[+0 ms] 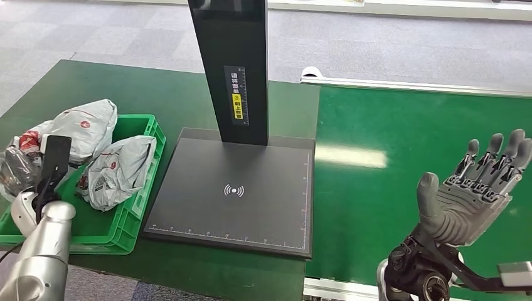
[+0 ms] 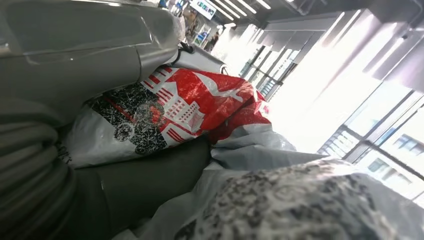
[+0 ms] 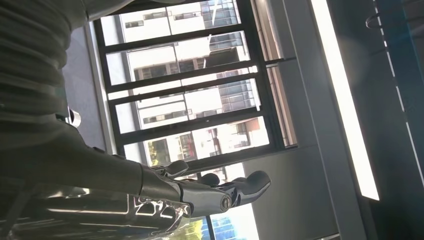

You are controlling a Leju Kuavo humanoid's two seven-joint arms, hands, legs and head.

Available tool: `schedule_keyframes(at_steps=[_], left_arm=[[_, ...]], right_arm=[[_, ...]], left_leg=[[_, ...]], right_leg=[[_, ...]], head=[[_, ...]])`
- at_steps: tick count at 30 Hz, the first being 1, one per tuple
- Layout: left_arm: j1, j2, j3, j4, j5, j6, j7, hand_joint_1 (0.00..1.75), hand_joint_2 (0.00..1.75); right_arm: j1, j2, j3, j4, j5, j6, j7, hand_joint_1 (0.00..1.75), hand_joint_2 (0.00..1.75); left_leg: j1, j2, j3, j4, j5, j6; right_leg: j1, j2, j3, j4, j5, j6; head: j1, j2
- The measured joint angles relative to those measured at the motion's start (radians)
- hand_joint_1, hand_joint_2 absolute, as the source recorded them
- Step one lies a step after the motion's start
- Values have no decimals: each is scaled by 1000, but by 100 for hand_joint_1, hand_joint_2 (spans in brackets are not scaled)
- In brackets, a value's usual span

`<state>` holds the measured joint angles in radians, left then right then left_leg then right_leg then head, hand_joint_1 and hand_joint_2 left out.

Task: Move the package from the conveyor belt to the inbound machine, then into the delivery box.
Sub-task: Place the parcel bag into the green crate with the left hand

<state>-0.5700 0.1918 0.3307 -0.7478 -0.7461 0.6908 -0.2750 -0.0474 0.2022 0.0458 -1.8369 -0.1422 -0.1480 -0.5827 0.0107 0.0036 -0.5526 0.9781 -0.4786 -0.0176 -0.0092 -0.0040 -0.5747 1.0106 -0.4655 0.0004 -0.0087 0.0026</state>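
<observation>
You've got the green desk (image 1: pixel 94 81) on the left and the green conveyor belt (image 1: pixel 401 188) running along the right, its surface bare in front of you. Between them sits the inbound machine (image 1: pixel 235 188), a dark flat pad with a wireless mark at its centre and a black post rising from its back edge. Left of the pad there's the green delivery box (image 1: pixel 135 219), with grey-and-white packages in it: one package (image 1: pixel 119 169) lies near the pad side, another (image 1: pixel 85 128) sits behind it toward the far corner. Your right robot hand (image 1: pixel 473 188) hangs over the belt, palm up, released, fingers spread and holding nothing. Your left robot hand (image 2: pixel 130 185) is down at the box's near left corner, and the wrist camera shows its thick grey thumb pressed against a red-printed package (image 2: pixel 185 107); whether it's actually grasping, you can't tell.
</observation>
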Motion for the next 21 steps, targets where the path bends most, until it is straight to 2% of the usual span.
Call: schedule_keyframes(at_steps=[1, 2, 4, 5, 6, 9, 11, 21], left_arm=[[-12, 5, 7, 27, -20, 0, 11, 168, 175], [-22, 9, 14, 50, -32, 0, 15, 140, 175], [-36, 11, 31, 79, -37, 0, -2, 54, 175], [-42, 10, 41, 87, -25, 0, -29, 17, 175], [-46, 7, 53, 91, -1, -1, -66, 0, 175], [-50, -11, 92, 78, 138, -13, -213, 0, 175], [-38, -25, 108, 38, 225, -24, -276, 0, 175], [57, -86, 78, -289, 447, -81, -330, 0, 175]], right_arm=[[0, 0, 2, 0, 0, -2, 1, 0, 175], [0, 0, 3, 0, 2, -5, 2, 0, 175], [1, -1, 4, 0, 4, -10, 3, 0, 175], [1, -1, 5, 0, 5, -13, 4, 0, 175], [1, -2, 6, 0, 6, -17, 4, 0, 175], [0, -3, 9, 0, 6, -25, 5, 0, 175], [-3, -4, 10, 2, 5, -25, 6, 0, 175], [-35, -6, 11, 25, 1, -21, 9, 0, 175]], left_leg=[[0, 0, 0, 0, 0, 0], [0, 1, 1, 0, 0, 0], [0, 3, 2, 0, -1, 0], [0, 3, 2, 0, -1, 0], [0, 3, 2, 0, -1, 0], [0, 3, 2, 0, 0, -1], [0, 3, 2, 0, 0, -1], [0, 2, 0, 0, -1, 0]], right_leg=[[0, 0, 0, 0, 0, 0], [0, 1, 0, 0, 0, 0], [0, 3, 0, 0, 0, 0], [0, 3, 0, 0, 0, 0], [0, 3, 0, 0, 0, -1], [0, 3, 0, 0, 0, -1], [0, 3, 0, 0, 1, -1], [0, 3, -1, 0, 0, -1]], head=[[0, 0], [0, 0], [0, 0], [0, 0], [0, 0], [0, 0], [0, 0], [0, 0]])
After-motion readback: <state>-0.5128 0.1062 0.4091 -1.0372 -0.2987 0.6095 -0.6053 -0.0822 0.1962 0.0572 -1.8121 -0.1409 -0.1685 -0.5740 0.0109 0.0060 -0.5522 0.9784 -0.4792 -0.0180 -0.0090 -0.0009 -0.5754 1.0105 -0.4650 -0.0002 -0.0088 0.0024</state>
